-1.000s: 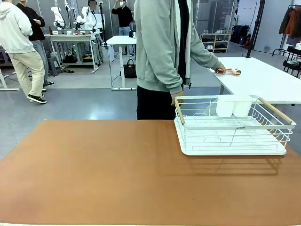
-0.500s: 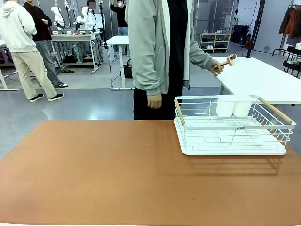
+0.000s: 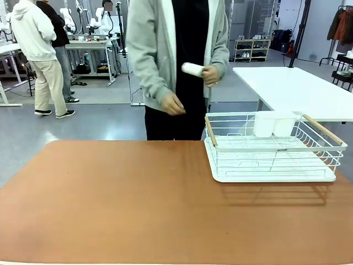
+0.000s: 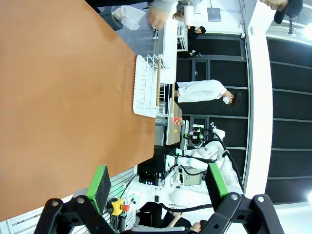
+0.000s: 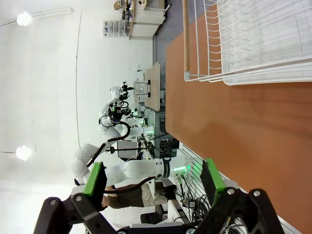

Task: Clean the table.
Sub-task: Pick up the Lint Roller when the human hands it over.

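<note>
Bench (image 3: 110,204): white rack (image 3: 274,177) at far right.
Person (image 3: 176,49): stands behind, holding a white roller (image 3: 193,69).
Left hand (image 4: 159,181): wide open, empty.
Right hand (image 5: 154,179): wide open, empty.

Robotics lab or research workspace, not a home. Large open hall with a bare grey floor (image 3: 99,118). Several work tables stand apart: the terracotta tabletop (image 3: 138,210) across the lower frame, a white table (image 3: 298,88) at right, and a white workbench (image 3: 88,44) at upper left loaded with equipment and cables. Storage shelves (image 3: 251,48) stand upper centre-right at the back. People (image 3: 38,49) stand about at upper left. In the left wrist view, a yellow emergency-stop box (image 4: 118,207) with a red button sits at bottom centre. In the right wrist view, there is electronics gear with green indicator lights (image 5: 180,170) at lower centre and round lamps (image 5: 22,19) at the left edge.
</note>
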`<state>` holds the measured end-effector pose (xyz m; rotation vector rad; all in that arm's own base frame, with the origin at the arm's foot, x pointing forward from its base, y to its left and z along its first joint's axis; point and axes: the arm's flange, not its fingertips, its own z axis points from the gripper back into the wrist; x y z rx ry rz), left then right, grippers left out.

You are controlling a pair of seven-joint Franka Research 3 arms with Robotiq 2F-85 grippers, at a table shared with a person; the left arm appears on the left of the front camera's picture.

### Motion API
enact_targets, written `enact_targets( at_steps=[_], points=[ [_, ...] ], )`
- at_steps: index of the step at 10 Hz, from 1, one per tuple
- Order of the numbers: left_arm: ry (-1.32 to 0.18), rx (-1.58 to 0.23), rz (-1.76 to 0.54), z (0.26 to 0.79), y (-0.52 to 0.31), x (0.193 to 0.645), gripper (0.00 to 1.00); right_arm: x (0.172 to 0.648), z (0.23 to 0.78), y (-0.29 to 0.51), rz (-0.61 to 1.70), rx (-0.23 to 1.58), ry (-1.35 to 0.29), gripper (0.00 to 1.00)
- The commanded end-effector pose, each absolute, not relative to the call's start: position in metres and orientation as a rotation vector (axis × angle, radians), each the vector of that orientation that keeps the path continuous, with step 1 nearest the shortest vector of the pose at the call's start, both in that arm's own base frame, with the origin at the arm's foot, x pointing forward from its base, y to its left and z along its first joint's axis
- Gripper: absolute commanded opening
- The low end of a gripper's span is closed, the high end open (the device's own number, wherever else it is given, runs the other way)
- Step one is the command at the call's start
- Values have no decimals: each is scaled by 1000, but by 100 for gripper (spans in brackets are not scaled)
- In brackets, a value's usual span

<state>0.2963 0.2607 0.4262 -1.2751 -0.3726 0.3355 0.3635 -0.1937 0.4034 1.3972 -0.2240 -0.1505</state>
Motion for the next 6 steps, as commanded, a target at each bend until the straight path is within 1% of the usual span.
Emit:
enact_targets(
  at_steps=[1,6],
  points=[
    [-381,-1279,306,428,262,292,100,361,407,-192,-140,1400,-228,100],
    [-381,-1279,306,428,262,292,100,361,407,-192,-140,1400,-228,100]
  ],
)
